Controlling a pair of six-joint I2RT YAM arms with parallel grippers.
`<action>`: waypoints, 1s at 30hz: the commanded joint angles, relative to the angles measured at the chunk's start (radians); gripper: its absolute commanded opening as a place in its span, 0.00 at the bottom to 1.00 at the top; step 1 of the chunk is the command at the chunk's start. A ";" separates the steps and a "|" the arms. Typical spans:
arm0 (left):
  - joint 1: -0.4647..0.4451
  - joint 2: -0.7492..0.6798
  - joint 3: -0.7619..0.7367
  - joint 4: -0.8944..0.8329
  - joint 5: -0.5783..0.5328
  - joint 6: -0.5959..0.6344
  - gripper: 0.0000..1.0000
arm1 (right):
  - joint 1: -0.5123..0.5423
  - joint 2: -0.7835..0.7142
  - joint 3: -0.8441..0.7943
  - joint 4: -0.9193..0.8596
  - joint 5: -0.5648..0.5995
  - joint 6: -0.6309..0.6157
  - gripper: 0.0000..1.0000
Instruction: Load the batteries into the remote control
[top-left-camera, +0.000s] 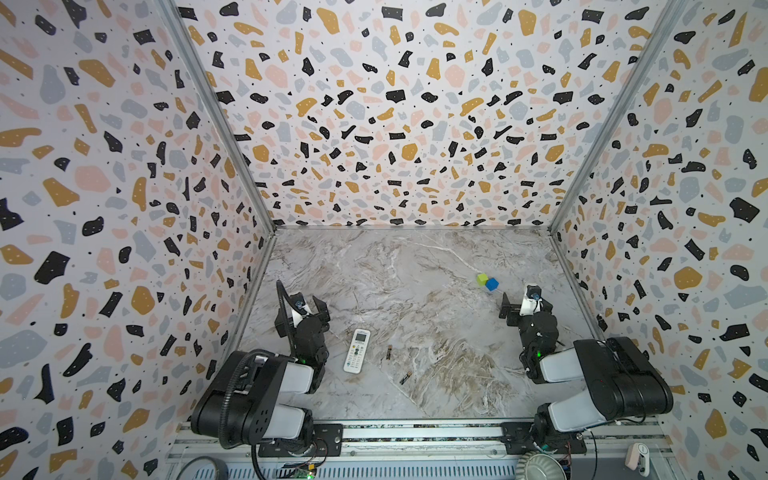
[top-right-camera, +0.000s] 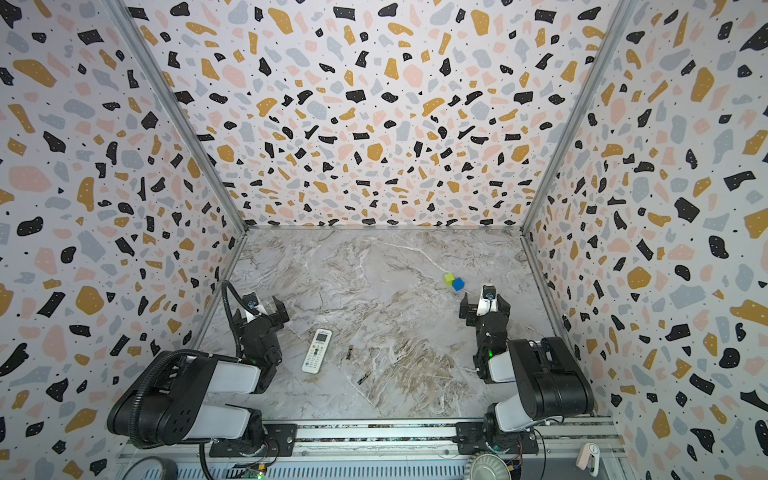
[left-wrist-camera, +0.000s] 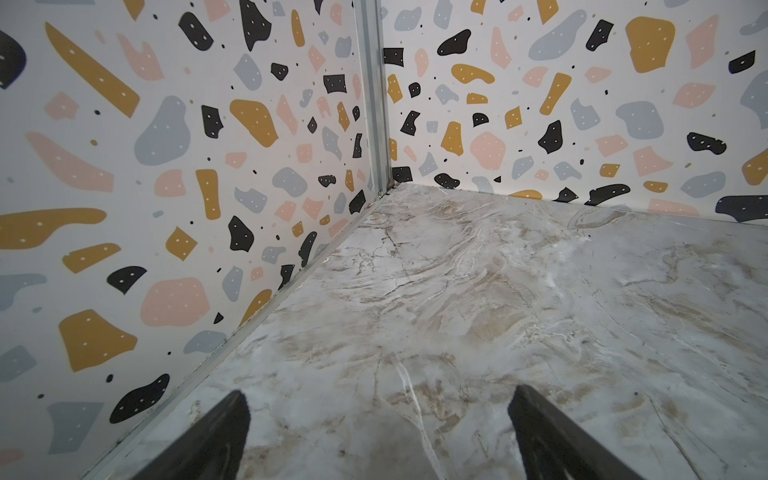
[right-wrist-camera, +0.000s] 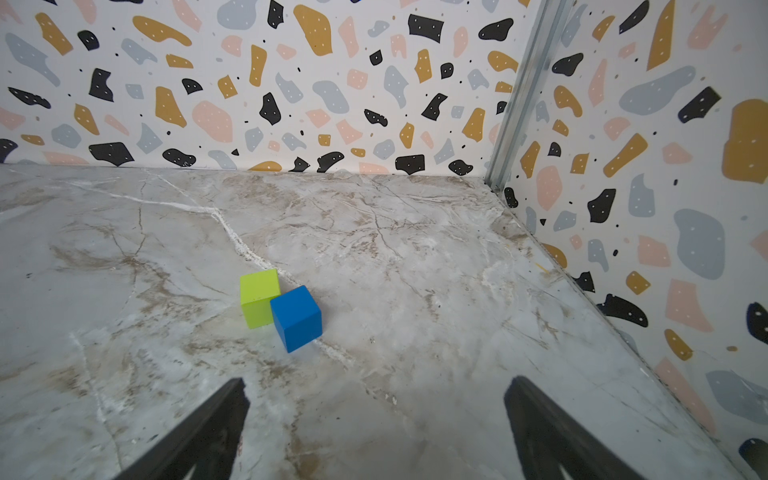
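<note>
- In both top views, the remote control (top-left-camera: 357, 351) lies buttons-up on the desk (top-left-camera: 415, 266), just to the right of the left tool (top-left-camera: 303, 309). The batteries (top-left-camera: 389, 353) lie apart from each other, between that tool and the right tool (top-left-camera: 525, 307). Both arms sit folded low.
- Light, stiff and apt to roll, each battery looks best pinched mid-body, and the remote across its long edges.
- Left wrist view: the tool gapes wide and empty over bare desk.
- Right wrist view: the tool is equally wide and holds nothing, with the cubes (right-wrist-camera: 282, 309) ahead of it.
</note>
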 joint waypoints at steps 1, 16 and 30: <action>0.005 -0.008 0.011 0.039 -0.006 -0.010 0.99 | 0.001 -0.004 0.018 0.005 0.004 0.004 0.99; 0.005 -0.022 0.009 0.041 -0.007 -0.003 0.99 | 0.005 -0.065 0.026 -0.050 0.001 -0.003 0.99; -0.024 -0.427 0.391 -1.097 0.152 -0.372 0.99 | 0.172 -0.453 0.261 -0.856 0.091 0.239 0.99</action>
